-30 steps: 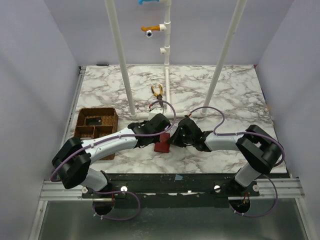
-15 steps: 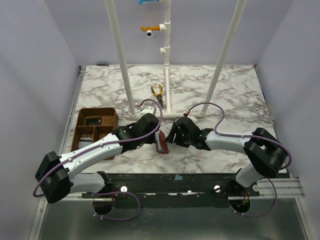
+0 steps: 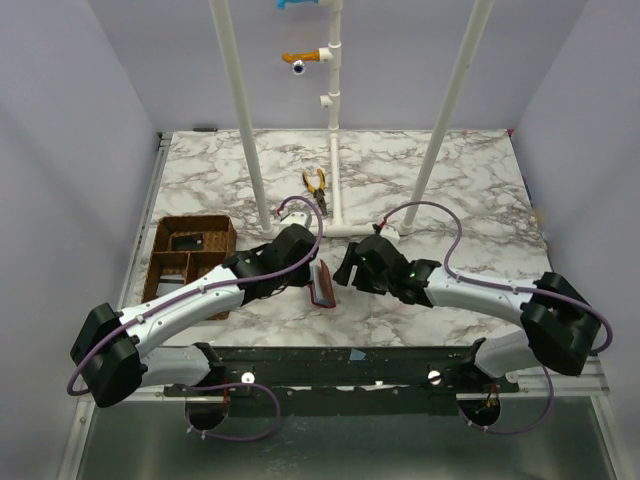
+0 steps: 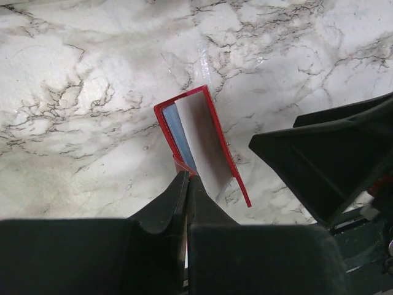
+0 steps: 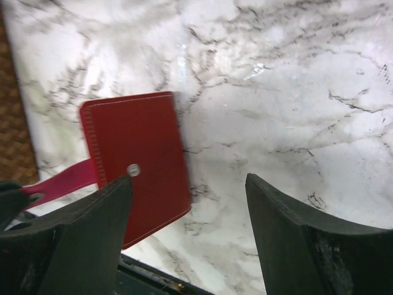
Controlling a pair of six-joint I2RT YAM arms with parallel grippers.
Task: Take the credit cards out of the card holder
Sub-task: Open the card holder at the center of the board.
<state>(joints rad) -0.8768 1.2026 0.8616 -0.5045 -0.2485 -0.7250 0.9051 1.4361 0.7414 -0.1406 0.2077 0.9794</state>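
At the left of the marble tabletop (image 3: 480,190) sits a brown compartment tray (image 3: 190,255), well apart from the rest. The left arm stretches past its front. The left gripper (image 3: 310,272) is pinched tight on one end of the card holder (image 3: 322,285), holding it up on edge and tilted, near the middle front of the tabletop. From the left wrist view its red covers stand partly open, with a pale blue-grey panel inside (whether cards sit in there, I cannot tell). Just right of it, the right gripper (image 3: 345,270) has its jaws spread wide with nothing between them. It is close beside the holder's red outer cover, but I cannot tell whether it touches.
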